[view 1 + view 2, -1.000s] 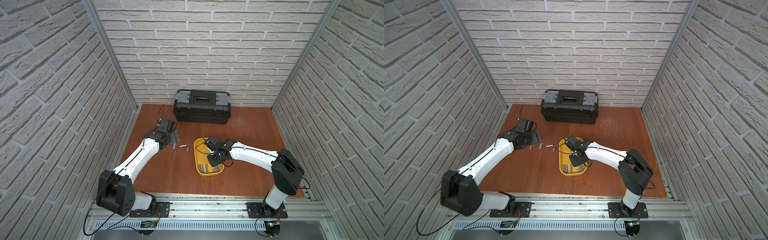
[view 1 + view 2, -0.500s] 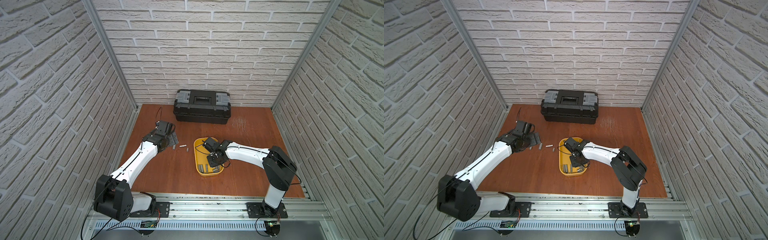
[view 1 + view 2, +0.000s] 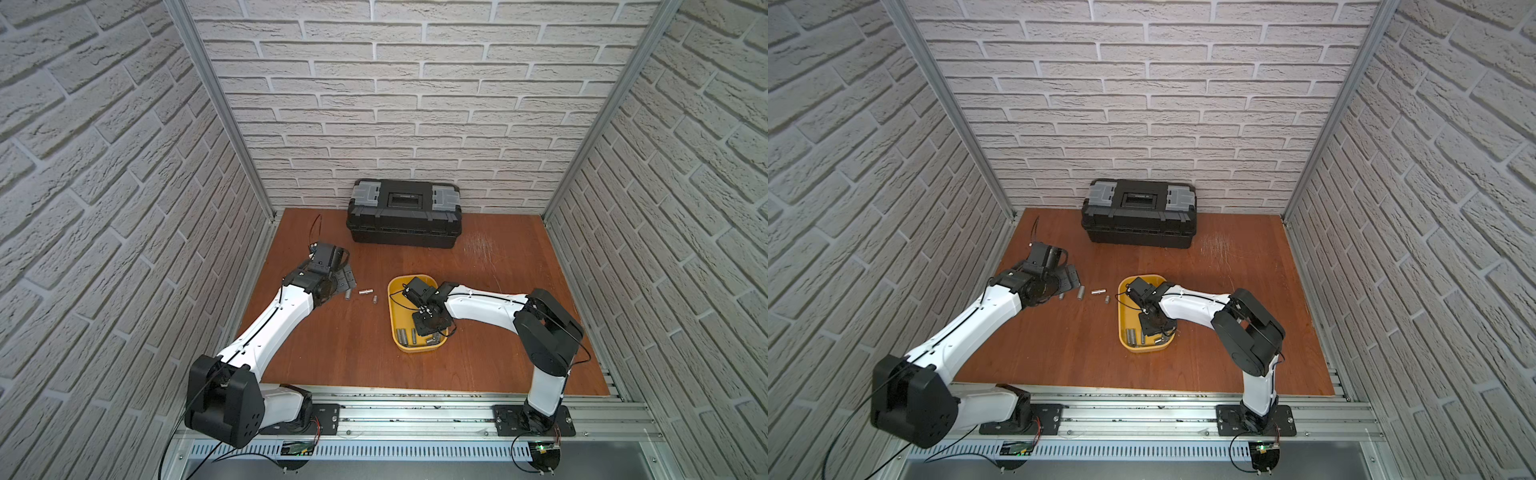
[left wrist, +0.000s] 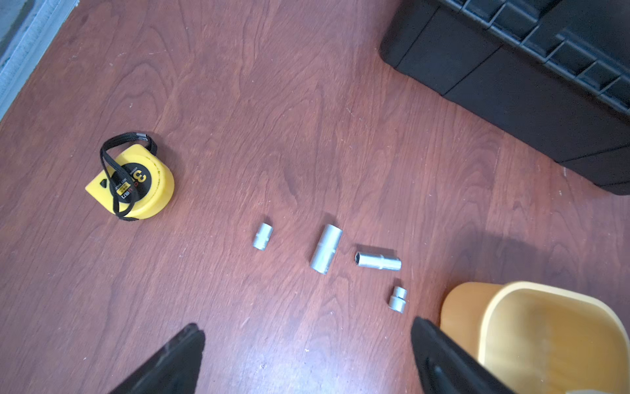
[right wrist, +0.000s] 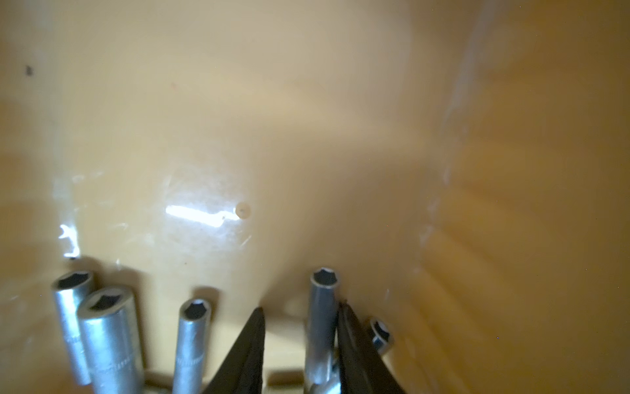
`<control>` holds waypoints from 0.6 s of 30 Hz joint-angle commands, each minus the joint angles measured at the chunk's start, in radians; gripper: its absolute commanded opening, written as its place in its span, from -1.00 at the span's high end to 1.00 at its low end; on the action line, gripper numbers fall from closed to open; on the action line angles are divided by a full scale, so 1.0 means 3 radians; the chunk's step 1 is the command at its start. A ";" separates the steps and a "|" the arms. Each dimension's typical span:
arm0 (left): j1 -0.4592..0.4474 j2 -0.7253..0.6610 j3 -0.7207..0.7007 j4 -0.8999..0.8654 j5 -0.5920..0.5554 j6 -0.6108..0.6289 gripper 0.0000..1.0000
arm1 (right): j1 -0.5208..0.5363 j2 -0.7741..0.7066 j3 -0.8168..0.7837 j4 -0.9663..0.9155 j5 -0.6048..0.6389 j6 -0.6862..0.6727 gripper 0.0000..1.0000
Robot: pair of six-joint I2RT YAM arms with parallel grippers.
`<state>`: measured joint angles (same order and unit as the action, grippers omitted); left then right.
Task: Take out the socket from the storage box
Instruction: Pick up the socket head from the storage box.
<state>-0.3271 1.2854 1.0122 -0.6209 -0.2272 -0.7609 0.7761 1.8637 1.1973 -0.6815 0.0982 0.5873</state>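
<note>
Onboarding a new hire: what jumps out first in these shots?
The yellow storage box mid-table stands out: the right gripper is down inside it, jaws straddling one socket among several on its floor. Beside the box, four sockets lie loose on the table by the open left gripper. A closed black toolbox sits at the back wall.

Yellow tape measure [image 4: 131,180]: a large "3" stood on its round black face. The small yellow sticker beside that numeral was too blurred to read.
</note>
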 commanded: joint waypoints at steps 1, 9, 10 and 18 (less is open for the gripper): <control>0.0025 -0.0090 -0.0035 0.0069 -0.0005 -0.0019 -0.96 | -0.0005 0.0087 -0.0033 0.0103 -0.0063 0.0047 0.36; 0.0027 -0.0089 -0.0045 0.0066 -0.0019 -0.0006 -0.97 | -0.0004 0.0099 -0.0023 0.0196 -0.0072 -0.0034 0.75; 0.0027 -0.0077 -0.0045 0.0064 -0.0027 -0.0009 -0.97 | -0.0002 0.0093 -0.0031 0.0204 -0.0068 -0.0037 0.79; 0.0034 0.0081 0.0061 0.0242 0.0232 0.0243 -0.96 | -0.0073 -0.0102 0.0061 0.0259 -0.0092 -0.0218 0.90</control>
<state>-0.3237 1.2922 1.0122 -0.6041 -0.2043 -0.7380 0.7666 1.8687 1.1969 -0.6090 0.0830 0.5602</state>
